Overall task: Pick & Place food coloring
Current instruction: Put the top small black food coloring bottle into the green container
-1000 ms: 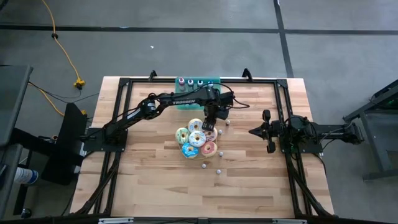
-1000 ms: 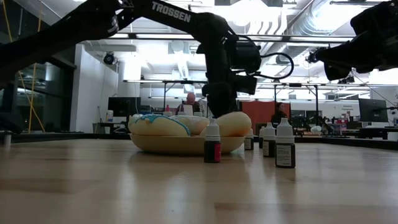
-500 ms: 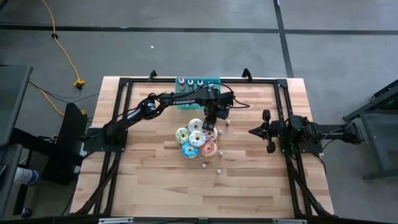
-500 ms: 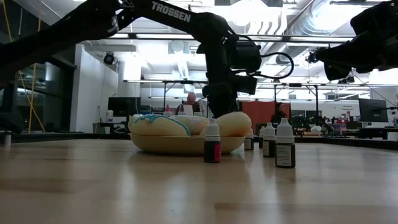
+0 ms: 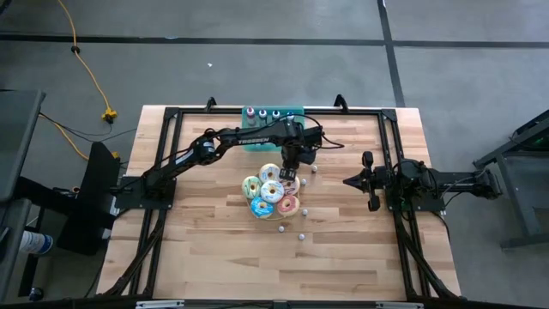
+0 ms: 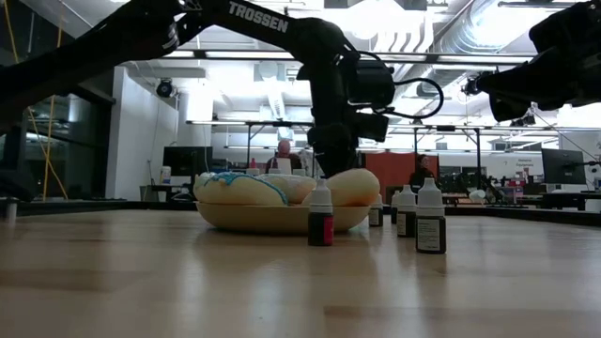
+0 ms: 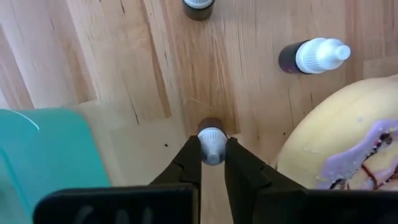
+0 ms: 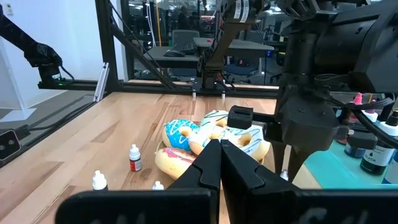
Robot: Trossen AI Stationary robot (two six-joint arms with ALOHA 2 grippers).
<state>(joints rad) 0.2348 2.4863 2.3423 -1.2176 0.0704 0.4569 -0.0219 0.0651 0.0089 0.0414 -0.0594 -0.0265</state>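
**Left arm has a bottle pinched, now comes the lift**

Big open lab behind a butcher-block table (image 5: pixel 214 249), and we're looking at a pile of frosted donuts (image 5: pixel 271 194) in the middle with little food coloring bottles scattered around it.

The left gripper (image 7: pixel 212 151) is down at the table just off the donut pile, on the side toward the teal tray (image 7: pixel 43 155). Its two fingers (image 7: pixel 186 163) are clamped on one small bottle (image 7: pixel 212 142), pressing on the white cap and neck from both sides, with the dark body showing just past the fingertips. A second bottle (image 7: pixel 313 56) stands upright a little ahead of the gripper, next to the yellow donut (image 7: pixel 336 143), and a third (image 7: pixel 198 6) sits farther ahead. In the low view three more bottles (image 6: pixel 417 218) stand upright in front of the pile.

The right gripper (image 8: pixel 219 163) hangs off to the side, well apart from everything, fingers together and holding nothing.

Our read: the grasp looks made and the lift to the tray is next. The grip sits high on the cap, so we'd go straight up and slow, since a round cap could pivot or slip out. The donut is just beside one finger, so no sideways swing until the bottle is clear of it. Then carry it over the tray, where a few bottles (image 5: pixel 262 113) already stand, and set it down upright before letting go.
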